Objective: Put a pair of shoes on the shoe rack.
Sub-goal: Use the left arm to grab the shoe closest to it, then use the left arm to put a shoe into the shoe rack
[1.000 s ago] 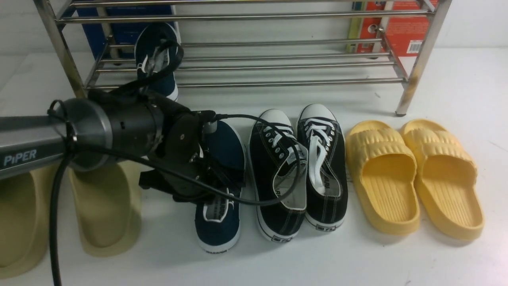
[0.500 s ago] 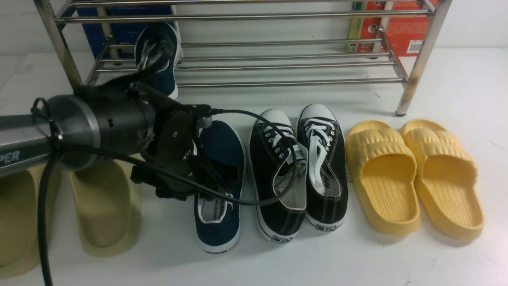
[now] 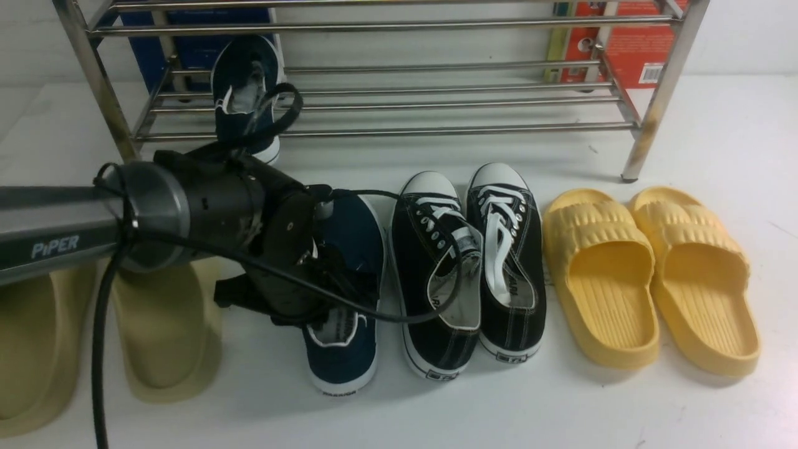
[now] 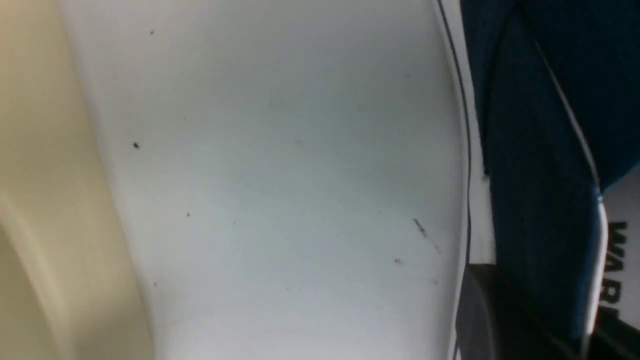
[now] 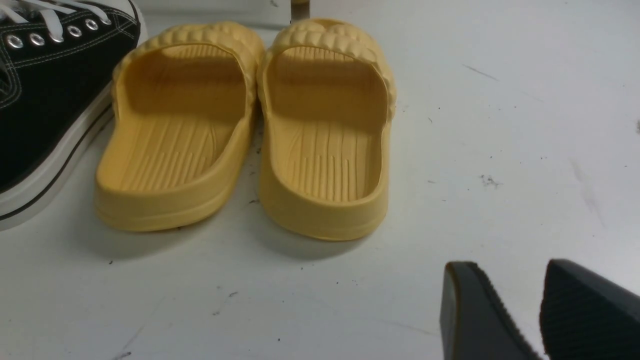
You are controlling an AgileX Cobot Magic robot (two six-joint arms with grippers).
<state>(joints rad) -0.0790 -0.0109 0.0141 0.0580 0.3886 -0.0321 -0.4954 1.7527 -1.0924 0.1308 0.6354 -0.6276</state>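
One navy slip-on shoe (image 3: 246, 81) stands toe-in on the lower shelf of the steel shoe rack (image 3: 436, 131). Its partner (image 3: 349, 355) lies on the white floor in front, beside the black sneakers. My left gripper (image 3: 336, 305) reaches down into this shoe's opening, mostly hidden behind its own wrist. In the left wrist view the left gripper (image 4: 545, 325) is shut on the navy shoe (image 4: 530, 150), one finger outside the side wall and one inside by the printed insole. My right gripper (image 5: 510, 270) hovers open over bare floor, holding nothing.
Black lace-up sneakers (image 3: 474, 262) sit just right of the gripped shoe, with yellow slides (image 3: 648, 274) further right. Beige slides (image 3: 162, 337) lie under my left arm. A blue box (image 3: 187, 43) and a red box (image 3: 629, 43) stand behind the rack. Cables loop around the left wrist.
The left wrist drew back to the left, then came right again and lower over the navy shoe. The shoe on the floor has not visibly shifted.
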